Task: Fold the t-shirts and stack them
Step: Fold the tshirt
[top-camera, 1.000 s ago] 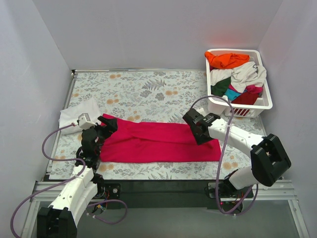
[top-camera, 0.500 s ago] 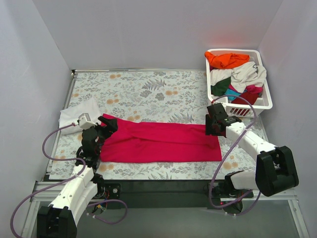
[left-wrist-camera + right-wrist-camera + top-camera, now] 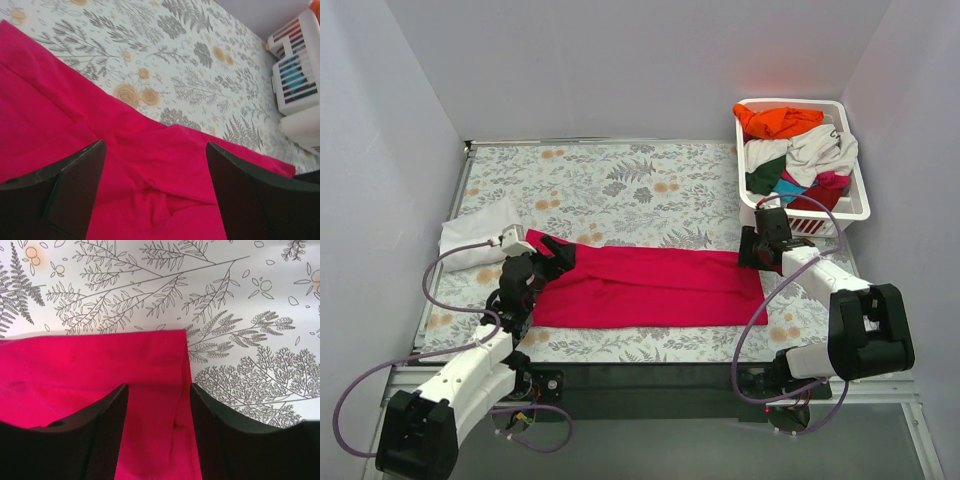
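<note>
Both ends of the crimson-pink shirt [image 3: 650, 285] are covered: left gripper [image 3: 558, 256] gaping over the left one, right gripper [image 3: 752, 260] unclenched, maybe touching the right corner.

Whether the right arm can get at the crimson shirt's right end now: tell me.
Probably yes: the right tool sits over the right corner of the crimson shirt, jaws apart, the cloth in between.

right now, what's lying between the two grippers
The crimson-pink t-shirt, folded into a long band, fills the stretch from the left gripper to the right gripper. Nothing else lies on it. The top view shows this.
</note>
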`<state>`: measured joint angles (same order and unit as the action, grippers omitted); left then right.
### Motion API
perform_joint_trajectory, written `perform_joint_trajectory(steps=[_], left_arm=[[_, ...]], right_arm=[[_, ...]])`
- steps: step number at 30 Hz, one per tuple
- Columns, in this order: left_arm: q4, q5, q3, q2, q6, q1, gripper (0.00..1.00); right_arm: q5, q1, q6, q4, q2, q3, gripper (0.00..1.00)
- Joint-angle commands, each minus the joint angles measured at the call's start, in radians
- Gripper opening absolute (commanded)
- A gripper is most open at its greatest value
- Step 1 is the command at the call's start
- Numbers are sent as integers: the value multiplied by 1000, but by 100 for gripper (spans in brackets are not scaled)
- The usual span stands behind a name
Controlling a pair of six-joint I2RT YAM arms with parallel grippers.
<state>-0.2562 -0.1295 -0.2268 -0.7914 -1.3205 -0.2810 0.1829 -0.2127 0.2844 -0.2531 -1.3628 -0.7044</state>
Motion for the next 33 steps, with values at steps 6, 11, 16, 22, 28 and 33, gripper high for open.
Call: perform_joint_trajectory(steps=[6, 11, 16, 22, 28, 33], left_arm=[[-67, -70, -66, -87, 64, -124, 74], [-107, -97, -95, -161, 86, -236, 74], [-173, -145, -161, -301, 90, -381, 74], [-291, -144, -267, -541, 115, -595, 74], [-376, -88, -381, -773, 127, -688, 74], [-416, -61, -378, -818, 135, -689, 75]], right_arm=[[-82, 38, -21, 101, -61, 3, 45], [-106, 47, -14, 103, -85, 14, 39], [-117, 50, -13, 86, -91, 19, 31], [-76, 50, -14, 65, -46, 55, 30], [-56, 50, -17, 61, -47, 63, 27], [-20, 49, -22, 57, -44, 54, 25]])
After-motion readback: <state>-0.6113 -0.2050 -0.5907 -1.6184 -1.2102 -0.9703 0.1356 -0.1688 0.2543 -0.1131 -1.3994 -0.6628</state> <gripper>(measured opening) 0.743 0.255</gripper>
